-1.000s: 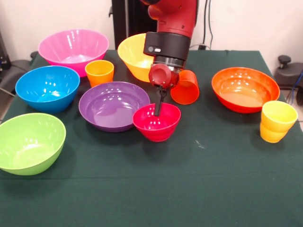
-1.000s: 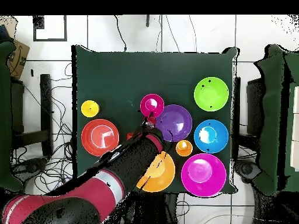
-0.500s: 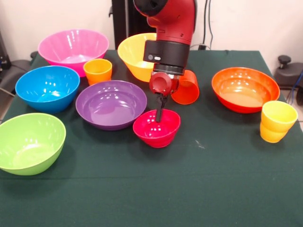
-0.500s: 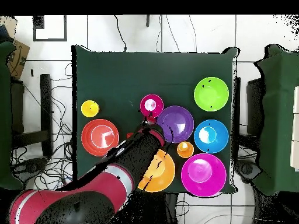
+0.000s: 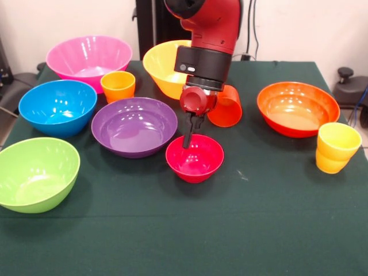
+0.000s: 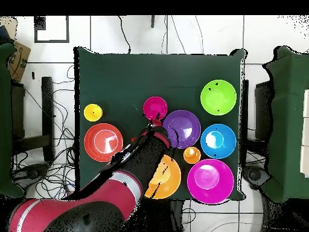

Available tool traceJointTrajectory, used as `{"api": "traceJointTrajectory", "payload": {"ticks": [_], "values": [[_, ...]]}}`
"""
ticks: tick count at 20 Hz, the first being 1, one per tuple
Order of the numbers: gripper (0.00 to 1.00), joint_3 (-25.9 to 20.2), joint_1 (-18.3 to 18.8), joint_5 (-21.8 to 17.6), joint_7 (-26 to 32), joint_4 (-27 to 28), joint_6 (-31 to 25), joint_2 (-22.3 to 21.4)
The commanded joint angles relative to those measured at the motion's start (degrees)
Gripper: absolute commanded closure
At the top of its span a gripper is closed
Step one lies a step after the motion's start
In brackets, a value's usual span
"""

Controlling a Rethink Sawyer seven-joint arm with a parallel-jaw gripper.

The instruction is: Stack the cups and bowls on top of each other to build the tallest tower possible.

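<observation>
My gripper point(image 5: 186, 144) hangs over the table's middle, its dark fingers wide open on the far left rim of the small magenta bowl point(image 5: 195, 159), which sits low at the cloth. In the overhead view the gripper point(image 6: 154, 123) is just below that bowl point(image 6: 155, 107). The purple bowl point(image 5: 134, 126) lies close on the left. The red-orange cup point(image 5: 225, 107) lies on its side behind the arm. The ribbed orange cup point(image 5: 118, 86) and ribbed yellow cup point(image 5: 337, 147) stand upright. The pink point(image 5: 89, 58), yellow point(image 5: 164, 70), blue point(image 5: 57, 106), green point(image 5: 35, 172) and orange-red point(image 5: 298, 107) bowls stand apart, nothing stacked.
The dark green cloth point(image 5: 230, 230) covers the table. The arm point(image 6: 130, 175) hides part of the yellow bowl point(image 6: 169, 180) from above. Cables and chairs surround the table.
The small magenta bowl has slid toward the camera and slightly right. The purple bowl and the orange cup have shifted a little left.
</observation>
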State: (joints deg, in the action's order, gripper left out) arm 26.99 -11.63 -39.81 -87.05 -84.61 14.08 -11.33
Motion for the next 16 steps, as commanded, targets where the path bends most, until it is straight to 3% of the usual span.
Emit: {"api": "traceJointTrajectory", "payload": {"ticks": [1, 6, 10, 16], "values": [[0.0, -9.02, 0.47, -2.51, -3.34, 2.92, -5.68, 0.92], [0.0, -8.35, 0.12, -2.0, -3.88, 2.38, -5.34, 0.37], [0.0, -4.42, -1.69, 2.08, -6.54, 1.06, -4.35, 0.62], [0.0, -3.22, -1.35, 5.53, -9.77, -2.8, -6.2, -2.16]]}}
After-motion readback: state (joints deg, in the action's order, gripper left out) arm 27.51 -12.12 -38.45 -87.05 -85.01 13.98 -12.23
